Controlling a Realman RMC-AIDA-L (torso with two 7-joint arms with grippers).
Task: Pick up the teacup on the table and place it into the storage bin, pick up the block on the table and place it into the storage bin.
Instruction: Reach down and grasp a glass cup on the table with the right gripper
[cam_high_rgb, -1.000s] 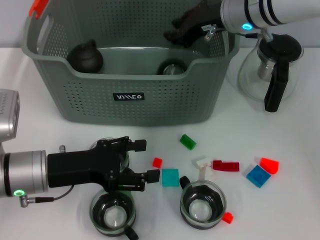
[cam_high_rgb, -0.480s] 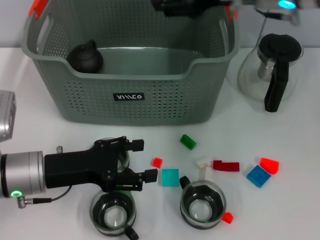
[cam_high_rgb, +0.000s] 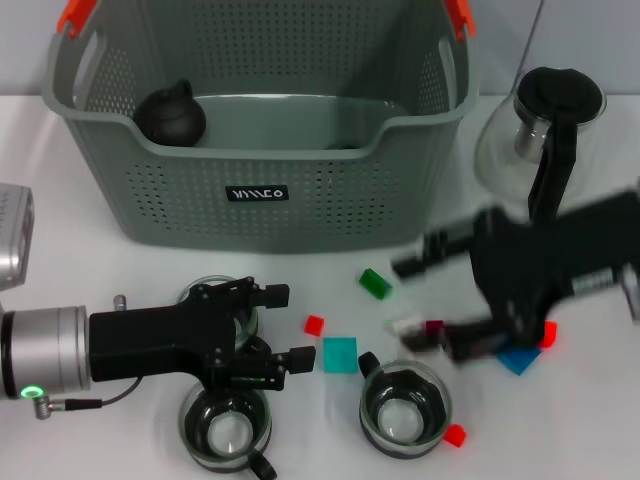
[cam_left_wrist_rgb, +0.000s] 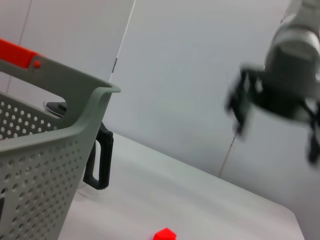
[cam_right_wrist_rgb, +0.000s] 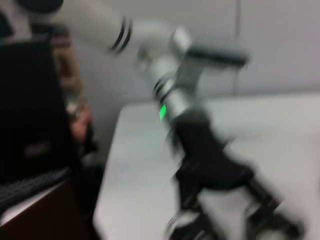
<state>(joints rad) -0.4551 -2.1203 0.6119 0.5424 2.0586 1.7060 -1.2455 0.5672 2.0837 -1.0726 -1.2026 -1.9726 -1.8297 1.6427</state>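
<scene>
The grey-green storage bin (cam_high_rgb: 250, 195) stands at the back; its corner also fills the left wrist view (cam_left_wrist_rgb: 45, 145). Two glass teacups (cam_high_rgb: 226, 432) (cam_high_rgb: 404, 408) sit near the front edge. A third teacup (cam_high_rgb: 205, 297) lies partly under my left gripper (cam_high_rgb: 285, 326), which is open, with a small red block (cam_high_rgb: 314, 324) just beyond its fingertips. A teal block (cam_high_rgb: 340, 354) lies beside it. My right gripper (cam_high_rgb: 428, 304) is blurred and open, over the white, dark red and blue blocks (cam_high_rgb: 515, 362), partly hiding them. It holds nothing.
A glass pot with a black lid and handle (cam_high_rgb: 548, 130) stands right of the bin. A black round pot (cam_high_rgb: 170, 112) sits inside the bin at the left. A green block (cam_high_rgb: 375, 283), a small red one (cam_high_rgb: 455, 435) and an orange-red one (cam_high_rgb: 546, 332) lie loose on the white table.
My right arm swung from over the back of the bin across to the right, above the blocks. The left gripper barely shifted.
</scene>
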